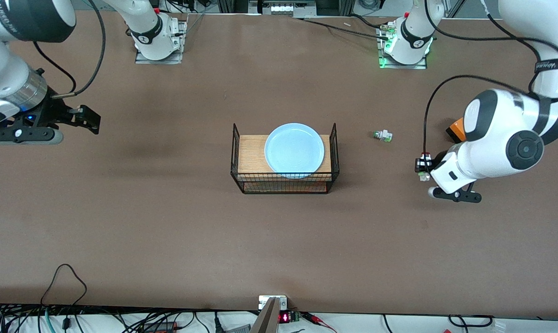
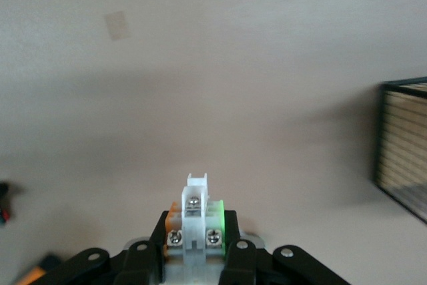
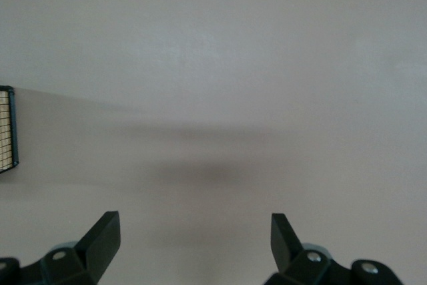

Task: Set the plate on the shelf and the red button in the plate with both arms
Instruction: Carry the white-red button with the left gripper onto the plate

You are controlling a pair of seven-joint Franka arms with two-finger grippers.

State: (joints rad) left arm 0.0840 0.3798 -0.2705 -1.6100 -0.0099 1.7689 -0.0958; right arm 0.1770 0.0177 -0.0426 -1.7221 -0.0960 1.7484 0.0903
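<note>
The round pale-blue plate (image 1: 294, 150) sat on the wire-and-wood rack (image 1: 242, 178). My right gripper (image 3: 195, 238) waited, wide and empty. My left gripper (image 2: 195, 255) pinched the tiny red-sided white button (image 2: 195, 221) at the table's left-arm end; so shallow a grip could let it slip.

White arms, black cabled grippers

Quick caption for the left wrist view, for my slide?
Left gripper shut on the red button above the bare table, rack at the edge.
</note>
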